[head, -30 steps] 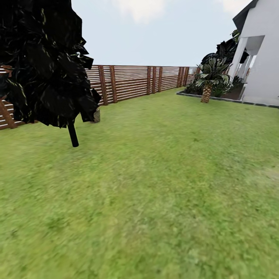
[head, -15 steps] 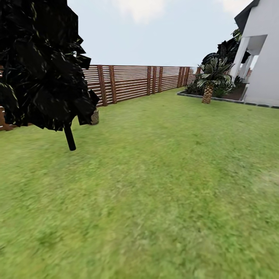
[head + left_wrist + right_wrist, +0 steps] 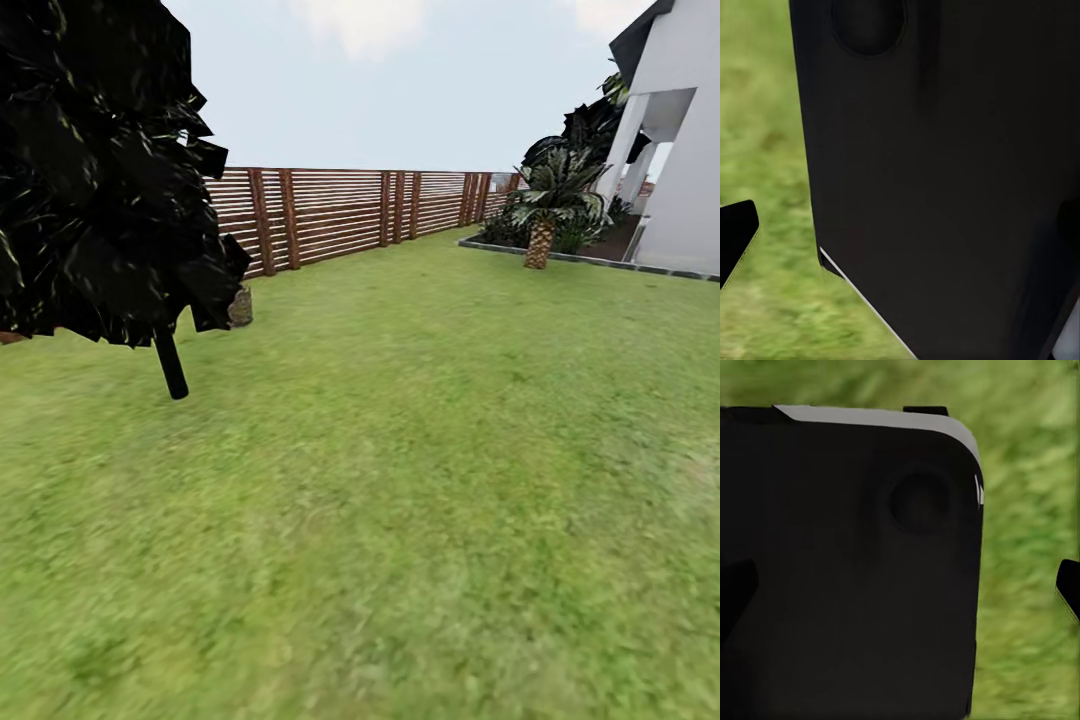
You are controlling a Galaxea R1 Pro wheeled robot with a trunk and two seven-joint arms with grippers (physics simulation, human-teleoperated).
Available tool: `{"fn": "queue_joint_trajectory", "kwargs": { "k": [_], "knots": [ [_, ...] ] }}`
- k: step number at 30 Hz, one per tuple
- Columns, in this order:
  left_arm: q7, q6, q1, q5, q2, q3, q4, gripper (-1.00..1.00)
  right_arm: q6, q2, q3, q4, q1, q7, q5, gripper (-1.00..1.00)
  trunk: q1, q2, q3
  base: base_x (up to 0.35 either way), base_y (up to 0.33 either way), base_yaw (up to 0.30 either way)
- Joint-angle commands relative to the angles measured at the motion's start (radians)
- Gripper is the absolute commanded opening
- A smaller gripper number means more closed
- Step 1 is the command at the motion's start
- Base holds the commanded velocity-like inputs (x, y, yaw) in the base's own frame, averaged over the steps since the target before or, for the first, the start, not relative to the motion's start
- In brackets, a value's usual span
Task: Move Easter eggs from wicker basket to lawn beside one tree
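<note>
The lawn [image 3: 420, 480] spreads wide ahead, mottled green. A dark leafy tree [image 3: 100, 170] on a thin stem stands at left before a brown slatted fence [image 3: 340, 212]; a small stump [image 3: 240, 306] sits just behind it. A palm [image 3: 545, 205] and white house [image 3: 680, 150] lie far right. In both wrist views a black robot body blocks the view over blurred grass; whether either gripper is clenched or released, I cannot tell.

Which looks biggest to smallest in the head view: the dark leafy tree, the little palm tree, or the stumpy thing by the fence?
1. Dark leafy thin-stemmed tree, though it stands nearest the camera.
2. Short palm with a scaly trunk, farther off by the white house.
3. Small grey-brown stump near the brown slatted fence.
</note>
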Motion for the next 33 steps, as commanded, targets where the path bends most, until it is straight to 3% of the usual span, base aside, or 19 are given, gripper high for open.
{"fn": "queue_joint_trajectory", "kwargs": {
  "k": [1,33],
  "knots": [
    [-0.001,-0.001,0.0,0.001,0.0,0.0,0.0,1.0,-0.004,0.0,0.0,0.001,-0.001,0.0,-0.001,1.0,0.001,0.0,-0.001,0.338,0.0,0.0],
    [-0.001,-0.001,0.0,0.0,0.0,-0.001,0.0,1.0,-0.005,-0.002,0.003,-0.005,-0.001,0.0,0.011,1.0,0.001,0.0,-0.001,0.338,0.0,0.0]
  ]
}}
